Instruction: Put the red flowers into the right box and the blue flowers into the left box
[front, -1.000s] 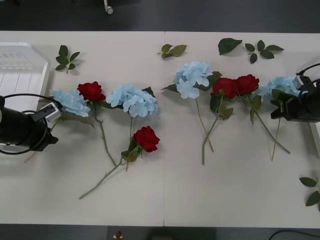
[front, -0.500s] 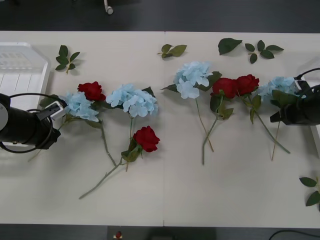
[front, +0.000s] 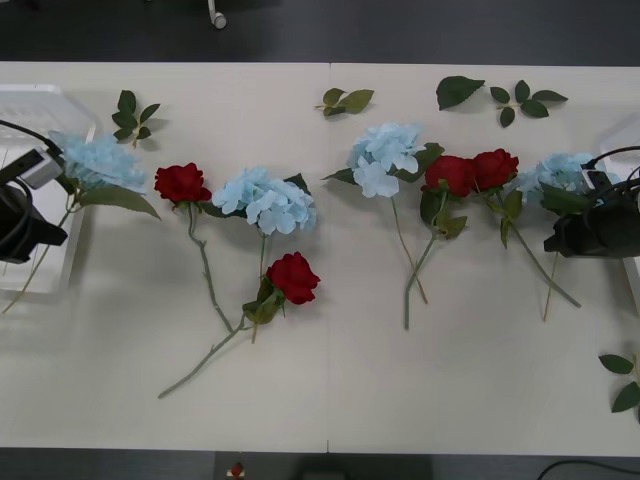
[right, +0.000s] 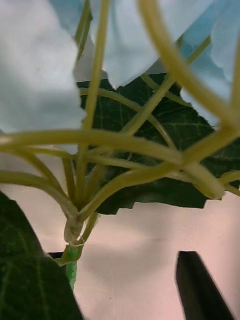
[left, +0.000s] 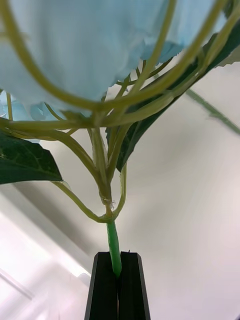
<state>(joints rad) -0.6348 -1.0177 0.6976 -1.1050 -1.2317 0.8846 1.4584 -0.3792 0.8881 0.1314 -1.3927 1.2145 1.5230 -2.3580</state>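
Left claw (left: 117, 272) clamped on blue flower (front: 97, 160) stem, bloom lifted over left box (front: 30, 110) edge. Right claw (right: 130, 285) apart beside another blue flower (front: 560, 172) on bench (front: 330, 380).

Both arms were black and rounded, with thin black cables looping over them. A small pale grey block sat behind the left pincer (front: 62, 180). The left pincer's fingers (left: 104, 285) were flat, matte black bars. The right pincer (front: 556, 225) was black too.
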